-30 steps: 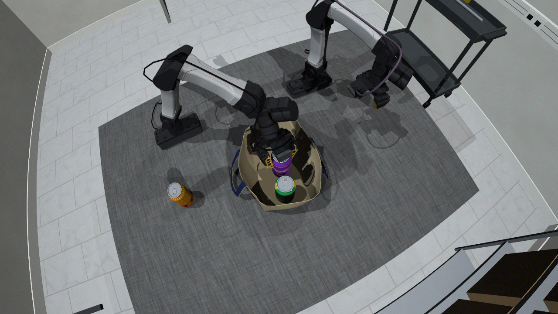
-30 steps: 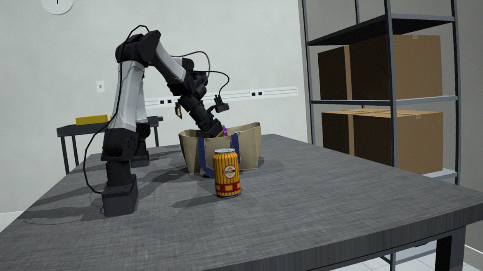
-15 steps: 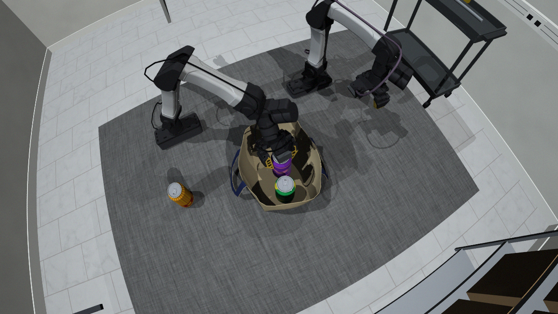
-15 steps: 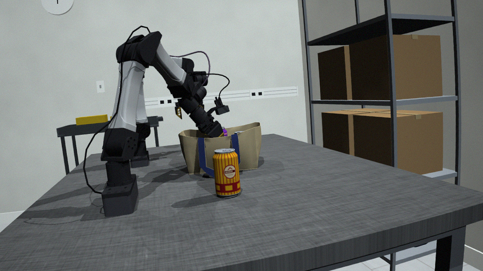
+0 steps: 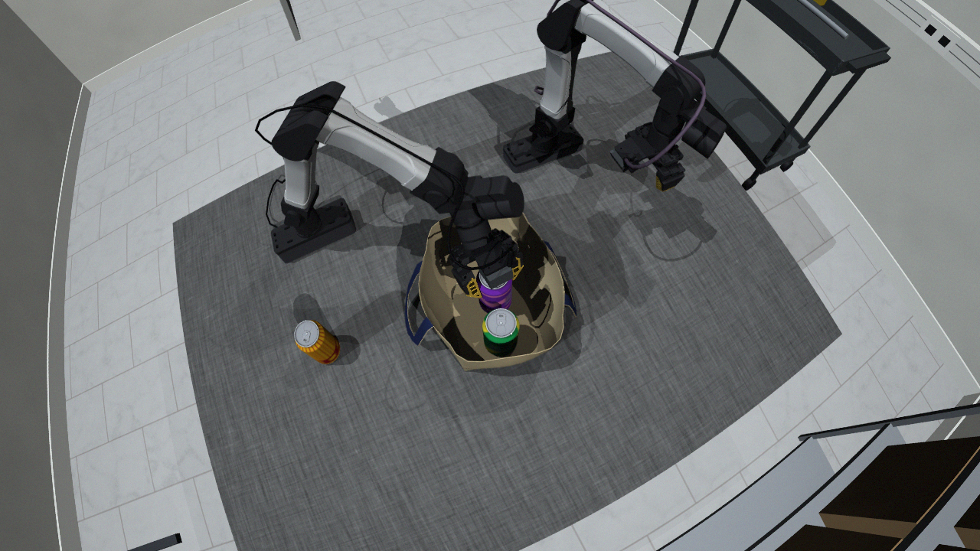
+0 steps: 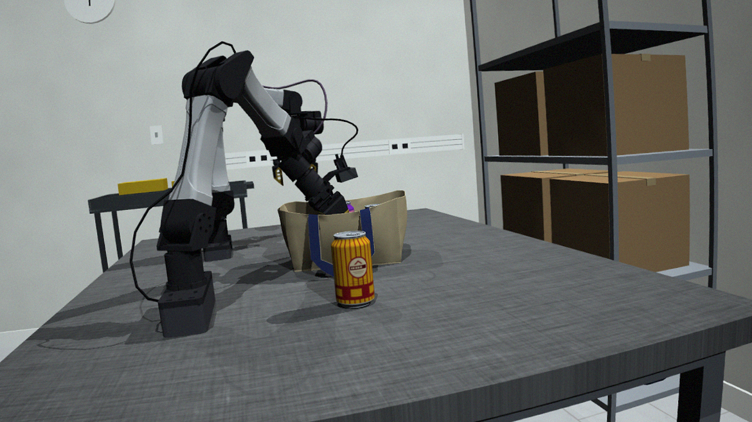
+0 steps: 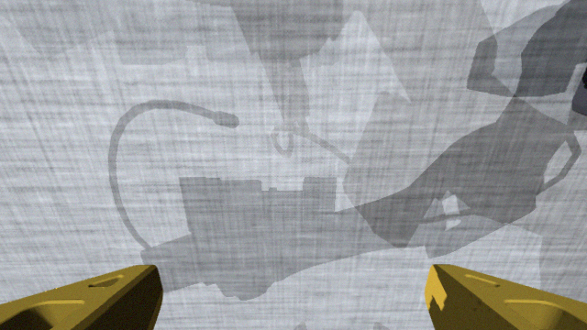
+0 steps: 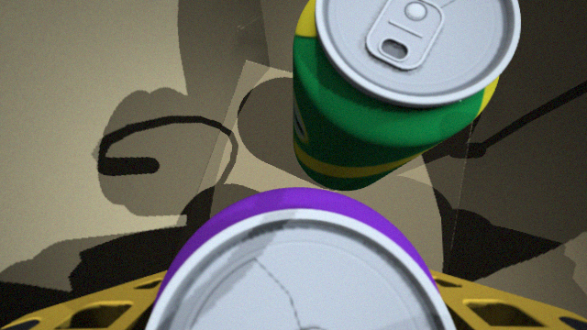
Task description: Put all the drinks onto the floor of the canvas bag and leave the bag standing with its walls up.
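Note:
The canvas bag [image 5: 438, 274] [image 6: 390, 232] stands on the table with its walls up. The green can [image 5: 501, 343] [image 8: 362, 128] stands inside, toward the side away from the arm bases. My right gripper [image 5: 494, 279] [image 8: 296, 280] reaches into the bag, shut on the purple can [image 5: 495, 298] [image 6: 350, 207] [image 8: 298, 198], which is upright beside the green can. Whether its base touches the bag floor is hidden. The orange can [image 5: 320, 344] [image 6: 352, 268] stands upright on the table outside the bag. My left gripper [image 7: 293, 278] is open and empty above the table, away from the bag.
Blue handles [image 5: 415, 328] [image 6: 314, 241] hang outside the bag's sides. A dark cart [image 5: 753, 130] and a shelf rack with boxes [image 6: 649, 213] stand beyond the table.

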